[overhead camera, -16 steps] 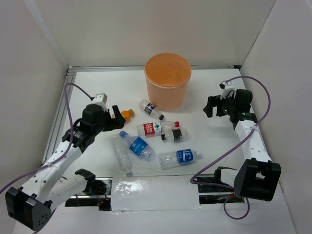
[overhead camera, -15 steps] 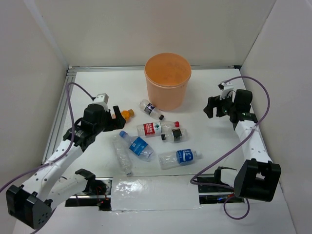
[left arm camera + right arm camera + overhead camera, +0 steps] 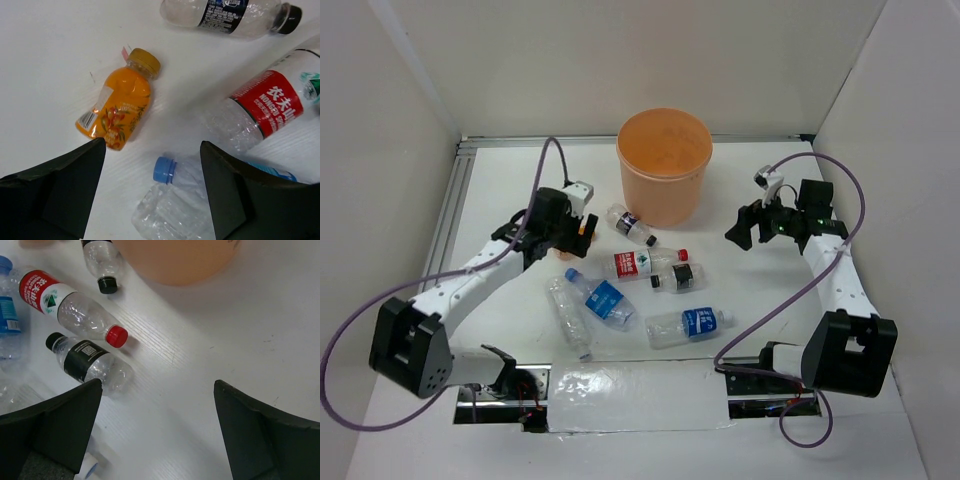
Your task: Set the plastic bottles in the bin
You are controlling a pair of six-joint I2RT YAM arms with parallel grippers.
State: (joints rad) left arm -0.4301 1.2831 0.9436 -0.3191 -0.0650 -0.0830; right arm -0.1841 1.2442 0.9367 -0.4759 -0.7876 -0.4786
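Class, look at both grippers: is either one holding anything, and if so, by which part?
Nothing is held. The left gripper is open, with the orange bottle lying free on the table ahead of it. The right gripper is open too.

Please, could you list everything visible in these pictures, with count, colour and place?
bin: one, orange, far middle of the white table
orange-yellow bottle: one, yellow cap, lying under the left gripper
dark-label bottles: two, clear, black caps; beside the bin and centre
red-label bottle: one, red cap, centre
blue-label bottles: two, clear, near side
plain bottle: one, clear, near left
left gripper: black, open
right gripper: black, open, right of the bin
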